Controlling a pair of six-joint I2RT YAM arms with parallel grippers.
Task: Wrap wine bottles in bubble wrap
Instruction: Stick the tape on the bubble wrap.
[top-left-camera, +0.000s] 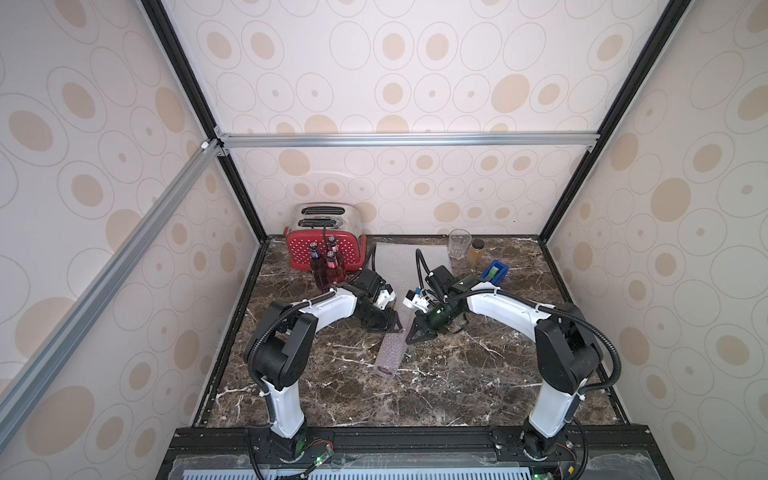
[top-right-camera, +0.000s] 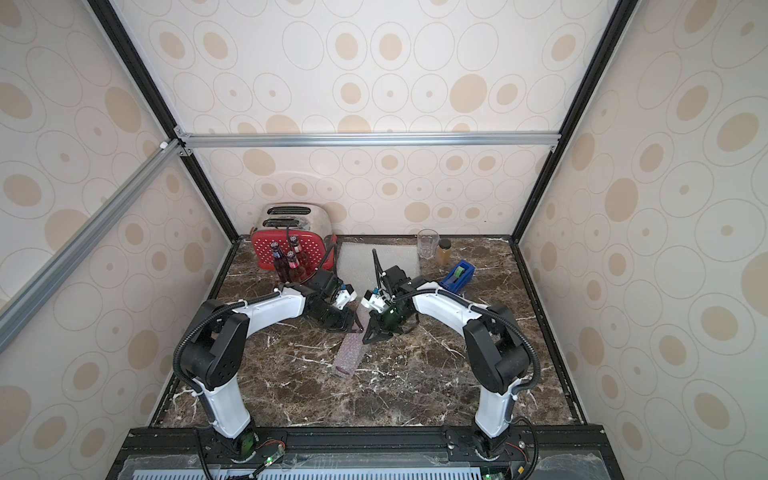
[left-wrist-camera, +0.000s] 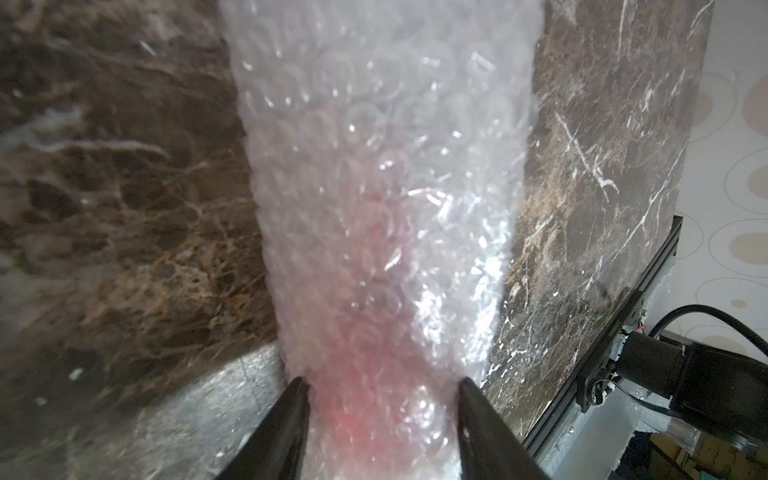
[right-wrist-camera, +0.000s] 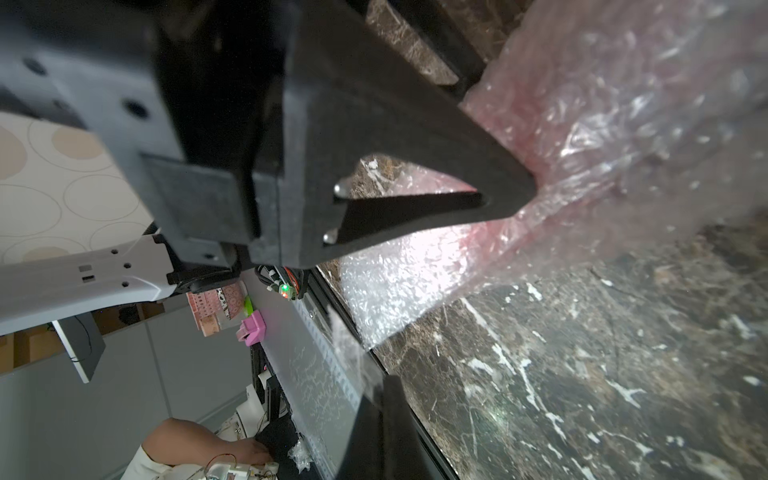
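Near the middle of the surface (top-left-camera: 457, 374), the wrapped bottle (top-left-camera: 388, 353) lies on its side, red showing through the bubble wrap (left-wrist-camera: 374, 166). Left end effector (left-wrist-camera: 382, 386) is clamped across its far end; right end effector (right-wrist-camera: 528, 187) is closed together, tip holding a small piece of clear tape beside it.

Risk: nothing visibly secures the roll, so on release the wrap may spring open or the bottle roll off. Three bare wine bottles (top-left-camera: 326, 266) stand far left.

cream wallpapered walls (top-left-camera: 415, 62) printed with beige ovals and thin grey rings enclose a dark brown marble tabletop (top-left-camera: 457, 382) veined in white. black corner posts (top-left-camera: 183, 75) and a silver aluminium crossbar (top-left-camera: 407, 139) frame them; light is soft, even.
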